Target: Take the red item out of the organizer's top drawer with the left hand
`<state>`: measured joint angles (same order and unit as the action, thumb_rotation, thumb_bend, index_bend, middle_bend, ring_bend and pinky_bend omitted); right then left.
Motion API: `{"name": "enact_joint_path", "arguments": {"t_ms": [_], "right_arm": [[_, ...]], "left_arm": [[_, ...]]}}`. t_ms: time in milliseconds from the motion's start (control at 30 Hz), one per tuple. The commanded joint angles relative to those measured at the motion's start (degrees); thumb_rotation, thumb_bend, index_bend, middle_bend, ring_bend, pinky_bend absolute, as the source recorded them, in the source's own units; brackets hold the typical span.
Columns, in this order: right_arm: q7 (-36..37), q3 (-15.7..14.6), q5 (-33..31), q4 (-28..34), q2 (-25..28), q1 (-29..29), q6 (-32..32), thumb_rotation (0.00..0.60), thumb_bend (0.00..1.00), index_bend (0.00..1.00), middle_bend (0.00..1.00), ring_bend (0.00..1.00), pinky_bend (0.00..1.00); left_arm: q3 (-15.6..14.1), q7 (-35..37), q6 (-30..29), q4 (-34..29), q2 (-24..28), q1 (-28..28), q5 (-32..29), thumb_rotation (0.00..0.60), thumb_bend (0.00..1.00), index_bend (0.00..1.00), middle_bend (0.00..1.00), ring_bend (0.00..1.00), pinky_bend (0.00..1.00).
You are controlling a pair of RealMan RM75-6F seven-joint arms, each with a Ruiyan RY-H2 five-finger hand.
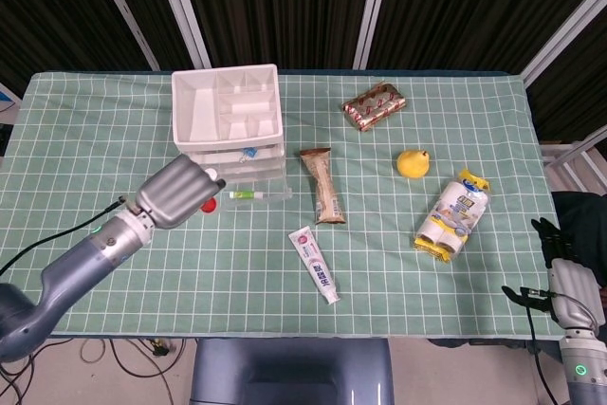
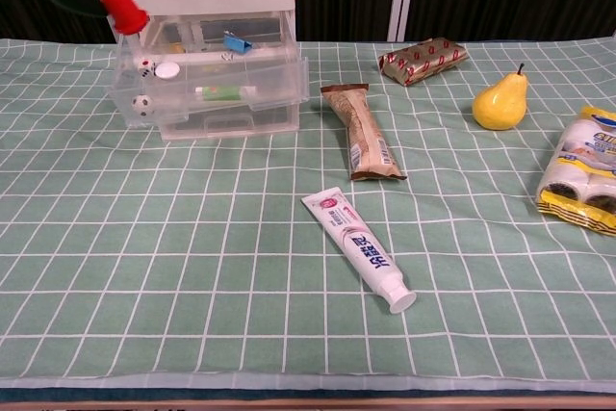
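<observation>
Left hand (image 1: 175, 194) is gripping the red item (image 2: 123, 8), holding it up above the organizer's (image 1: 228, 117) open top drawer (image 2: 217, 84), clear of it. Right hand (image 1: 560, 255) is sitting off the table's (image 1: 398, 234) right edge; fingers spread wide open.

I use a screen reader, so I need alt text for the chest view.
A red item hangs above the open top drawer of a clear organizer at upper left. On the green checked cloth lie a toothpaste tube, snack bar, pear and wrapped packets.
</observation>
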<state>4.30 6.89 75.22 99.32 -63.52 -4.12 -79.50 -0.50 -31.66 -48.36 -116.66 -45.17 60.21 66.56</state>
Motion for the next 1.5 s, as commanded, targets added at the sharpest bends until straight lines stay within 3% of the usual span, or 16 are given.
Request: {"name": "enact_joint_path", "arguments": {"t_ms": [33,200,367,700,967,1200,1500], "right_arm": [[-0.08,-0.03,0.10,0.02,-0.02,0.03,-0.14,0.600,0.06,0.00,0.00,0.00,0.23],[-0.32,-0.01,0.09,0.07,-0.05,0.12,-0.41,0.600,0.06,0.00,0.00,0.00,0.23],[-0.42,-0.03,0.15,0.06,-0.07,0.19,-0.57,0.600,0.06,0.00,0.00,0.00,0.23],[-0.07,-0.03,0.12,0.04,0.08,0.26,-0.53,0.600,0.06,0.00,0.00,0.00,0.23],[-0.03,-0.03,0.17,-0.09,0.00,0.23,-0.51,0.600,0.06,0.00,0.00,0.00,0.23],[-0.08,-0.01,0.19,-0.14,-0.05,0.24,-0.58,0.600,0.06,0.00,0.00,0.00,0.23],[-0.14,-0.03,0.19,-0.18,-0.10,0.24,-0.56,0.600,0.06,0.00,0.00,0.00,0.23]], "left_arm": [[-4.54,0.80,-4.43,-3.93,2.01,-7.36,7.73,0.600,0.36,0.58,1.00,1.00,1.00],[-7.22,0.86,-4.64,-1.60,-0.55,-11.85,12.19,0.600,0.36,0.58,1.00,1.00,1.00],[-7.35,-1.80,-4.39,3.01,-6.62,-14.11,13.55,0.600,0.36,0.58,1.00,1.00,1.00],[-6.41,-8.13,-2.68,12.85,-19.83,-16.18,9.76,0.600,0.36,0.58,1.00,1.00,1.00],[-5.93,-11.37,-1.25,18.98,-26.71,-16.67,6.60,0.600,0.35,0.58,1.00,1.00,1.00],[-5.52,-12.31,-0.34,22.67,-30.26,-16.77,4.08,0.600,0.33,0.58,1.00,1.00,1.00],[-5.54,-13.39,-0.29,23.46,-31.12,-16.75,2.50,0.600,0.17,0.50,1.00,1.00,1.00]]}}
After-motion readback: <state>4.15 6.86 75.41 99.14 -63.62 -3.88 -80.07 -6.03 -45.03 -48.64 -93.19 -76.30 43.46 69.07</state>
